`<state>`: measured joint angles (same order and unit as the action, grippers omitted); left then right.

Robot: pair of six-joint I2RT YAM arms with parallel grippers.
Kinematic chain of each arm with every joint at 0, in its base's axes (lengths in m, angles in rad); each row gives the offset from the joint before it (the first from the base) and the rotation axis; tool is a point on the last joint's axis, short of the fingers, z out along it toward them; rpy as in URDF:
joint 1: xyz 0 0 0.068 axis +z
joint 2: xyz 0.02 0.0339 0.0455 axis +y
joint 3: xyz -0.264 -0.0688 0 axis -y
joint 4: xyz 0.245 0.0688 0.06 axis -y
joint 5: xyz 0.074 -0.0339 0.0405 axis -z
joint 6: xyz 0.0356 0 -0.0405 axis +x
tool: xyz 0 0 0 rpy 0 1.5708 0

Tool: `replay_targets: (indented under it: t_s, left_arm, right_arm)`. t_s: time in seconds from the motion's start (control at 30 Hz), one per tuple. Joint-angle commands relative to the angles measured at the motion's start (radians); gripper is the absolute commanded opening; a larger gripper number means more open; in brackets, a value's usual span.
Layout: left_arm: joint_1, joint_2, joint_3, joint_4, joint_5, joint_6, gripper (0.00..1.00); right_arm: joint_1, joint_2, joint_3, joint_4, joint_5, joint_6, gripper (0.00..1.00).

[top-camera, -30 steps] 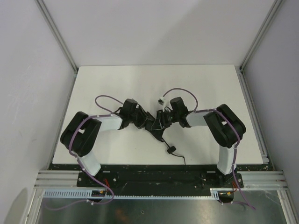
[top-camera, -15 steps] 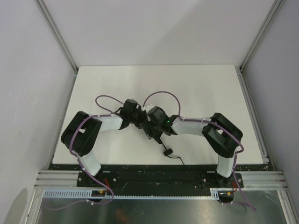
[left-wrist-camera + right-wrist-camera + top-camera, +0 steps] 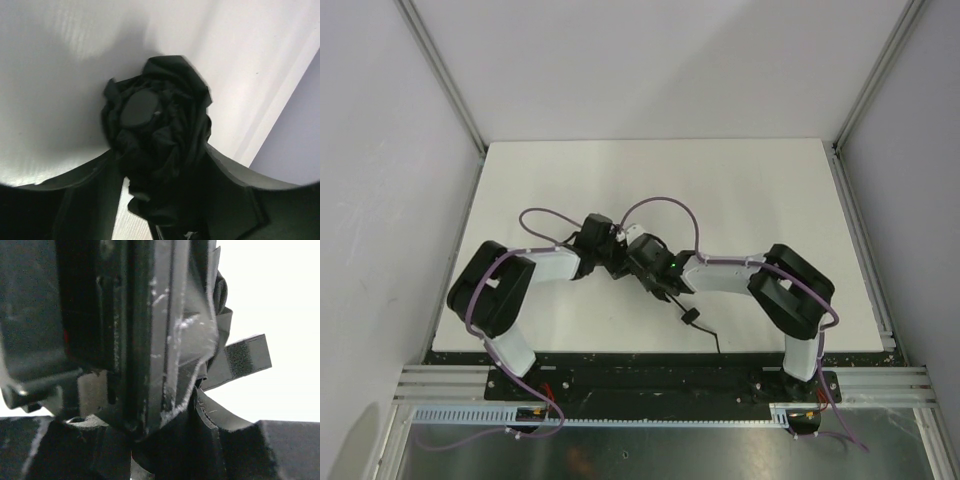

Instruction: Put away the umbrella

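The white counter point(image 3: 770, 190) fills the middle of the top view, and both arms meet just below its centre. There the umbrella point(image 3: 160, 150), a bunched black bundle, sits between the left fingers point(image 3: 235, 192), which are opening around it. A scratched black housing point(image 3: 100, 315) crowds the right fingers point(image 3: 285, 445), so I cannot tell how wide they stand. The umbrella's round cap point(image 3: 139, 109) faces the left wrist camera. Its closure tab point(image 3: 245, 357) juts right, and the wrist cord point(image 3: 692, 320) trails toward the lower centre.
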<state>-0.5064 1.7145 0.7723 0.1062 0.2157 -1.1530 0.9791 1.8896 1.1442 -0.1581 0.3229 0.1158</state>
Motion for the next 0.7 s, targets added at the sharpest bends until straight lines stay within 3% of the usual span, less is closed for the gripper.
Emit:
replay_targets:
  t_s: [0.0, 0.1, 0.23, 0.5, 0.6, 0.67]
  left_arm:
    - [-0.026, 0.014, -0.072, -0.201, -0.03, 0.09, 0.76]
    - [-0.028, 0.024, -0.068, -0.201, -0.018, 0.085, 0.87]
    - [-0.033, 0.039, -0.046, -0.201, -0.003, 0.084, 0.89]
    - [-0.063, 0.021, 0.01, -0.2, 0.006, 0.086, 0.71]
    - [-0.079, 0.022, 0.027, -0.2, 0.008, 0.077, 0.69]
    - [-0.087, 0.024, 0.03, -0.199, 0.007, 0.071, 0.61]
  right_arm:
    - [-0.087, -0.033, -0.105, 0.072, -0.235, -0.033, 0.0]
    - [-0.129, -0.101, -0.157, 0.163, -0.399, -0.012, 0.0]
    - [-0.141, -0.176, -0.198, 0.257, -0.526, -0.005, 0.0]
    - [-0.12, -0.227, -0.205, 0.291, -0.522, -0.026, 0.0]
    - [-0.109, -0.242, -0.204, 0.302, -0.499, -0.022, 0.0]
    - [-0.104, -0.255, -0.204, 0.306, -0.474, -0.011, 0.0]
